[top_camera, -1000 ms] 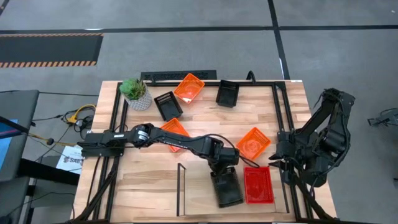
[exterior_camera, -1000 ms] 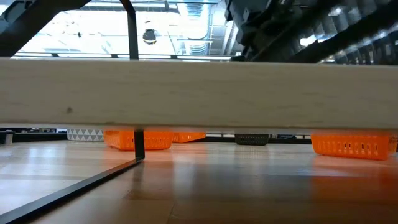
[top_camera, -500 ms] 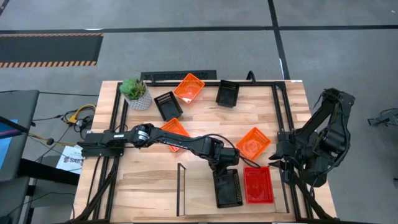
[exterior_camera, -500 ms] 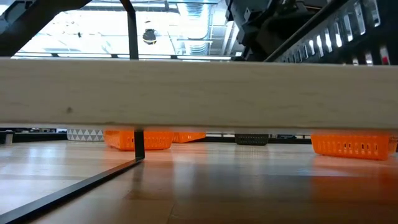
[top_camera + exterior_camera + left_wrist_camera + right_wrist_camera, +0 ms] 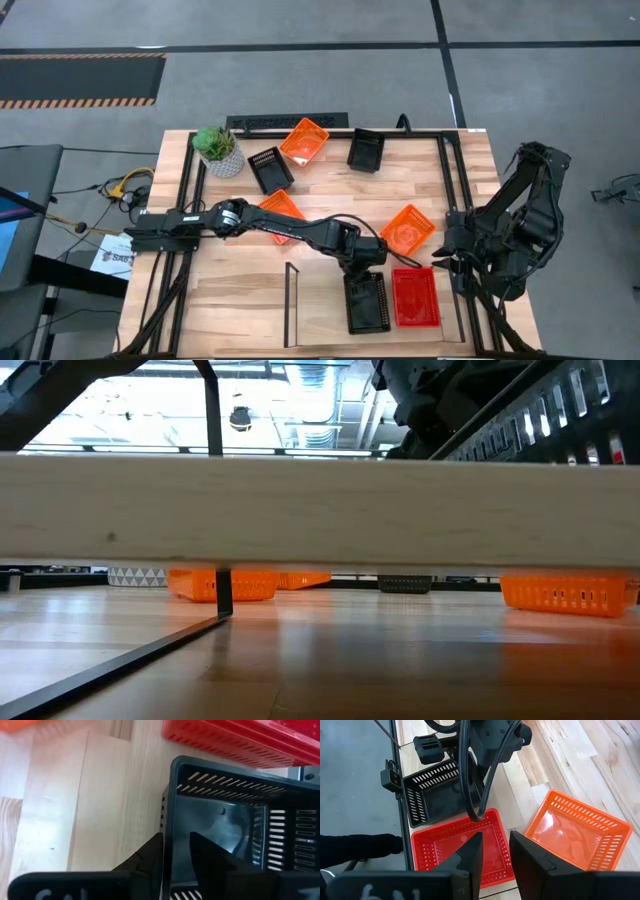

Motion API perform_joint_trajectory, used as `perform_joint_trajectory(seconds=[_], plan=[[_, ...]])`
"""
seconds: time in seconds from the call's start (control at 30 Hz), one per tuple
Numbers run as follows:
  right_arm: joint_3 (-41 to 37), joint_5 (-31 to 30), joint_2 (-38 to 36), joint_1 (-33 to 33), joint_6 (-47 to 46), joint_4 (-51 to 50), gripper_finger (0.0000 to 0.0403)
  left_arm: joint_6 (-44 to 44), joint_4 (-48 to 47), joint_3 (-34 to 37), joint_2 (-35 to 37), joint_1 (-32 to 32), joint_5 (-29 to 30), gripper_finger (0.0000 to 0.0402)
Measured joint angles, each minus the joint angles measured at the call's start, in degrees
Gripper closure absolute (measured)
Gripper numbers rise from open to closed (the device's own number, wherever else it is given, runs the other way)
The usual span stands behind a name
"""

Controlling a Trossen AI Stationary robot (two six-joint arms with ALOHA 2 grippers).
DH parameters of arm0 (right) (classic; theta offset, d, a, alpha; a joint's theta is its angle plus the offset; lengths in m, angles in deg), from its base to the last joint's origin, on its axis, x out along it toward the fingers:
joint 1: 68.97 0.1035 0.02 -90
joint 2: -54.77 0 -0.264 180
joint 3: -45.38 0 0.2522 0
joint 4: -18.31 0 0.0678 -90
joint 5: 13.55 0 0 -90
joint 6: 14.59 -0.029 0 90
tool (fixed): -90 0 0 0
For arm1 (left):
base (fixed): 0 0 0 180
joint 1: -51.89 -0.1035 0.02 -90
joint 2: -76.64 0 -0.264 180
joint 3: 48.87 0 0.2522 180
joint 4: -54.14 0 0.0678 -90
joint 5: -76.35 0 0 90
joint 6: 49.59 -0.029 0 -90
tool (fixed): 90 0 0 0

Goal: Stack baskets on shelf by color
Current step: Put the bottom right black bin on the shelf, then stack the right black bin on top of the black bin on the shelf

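The left hand [image 5: 172, 855] has lowered the black basket [image 5: 366, 302] onto the shelf [image 5: 300, 505] beside the red basket [image 5: 415, 298] — fingers now open around its wall. The right hand [image 5: 492, 852] waits, slightly open.

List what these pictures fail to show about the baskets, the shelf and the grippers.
- High view: the left gripper is hidden under its own wrist at the black mesh basket.
- Low view: the light-wood shelf board blocks the red mesh basket.
- Left wrist view: the black basket is cut off by the picture's edge.
- A third red basket shows nowhere.
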Motion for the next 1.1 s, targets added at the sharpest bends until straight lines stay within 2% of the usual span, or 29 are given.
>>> perform_joint_trajectory(seconds=[0.2, 0.33, 0.7, 0.8, 0.9, 0.97, 1.1], plan=[[0.00, 0.00, 0.00, 0.00, 0.02, 0.00, 0.0284, 0.15, -0.92, -1.43, -0.02, -0.02, -1.77, 0.0312], [0.00, 0.00, 0.00, 0.00, 0.00, 0.00, 0.0284, 0.04, 0.90, -2.71, 0.59, -0.21, -1.73, 0.0293], [0.01, -1.55, 0.00, -0.50, 0.04, -0.04, 0.0284, -1.42, -1.26, -2.60, 6.19, -4.59, -1.28, 0.0243], [0.00, -1.68, 0.00, -0.55, 0.04, -0.06, 0.0284, -3.21, -3.09, -2.61, 8.86, -7.25, 2.90, 0.0242], [0.00, -2.38, 0.00, -0.55, -0.43, -0.09, 0.0284, -7.84, -4.34, -2.90, 12.69, -11.05, 13.01, 0.0242], [0.00, -3.44, 0.00, -0.55, -1.58, -0.09, 0.0284, -11.75, -4.20, -2.97, 13.30, -14.00, 16.83, 0.0242], [0.00, -5.61, 0.00, -0.55, -3.30, -0.37, 0.0284, -17.57, -3.78, -2.04, 13.25, -20.26, 13.05, 0.0242]])
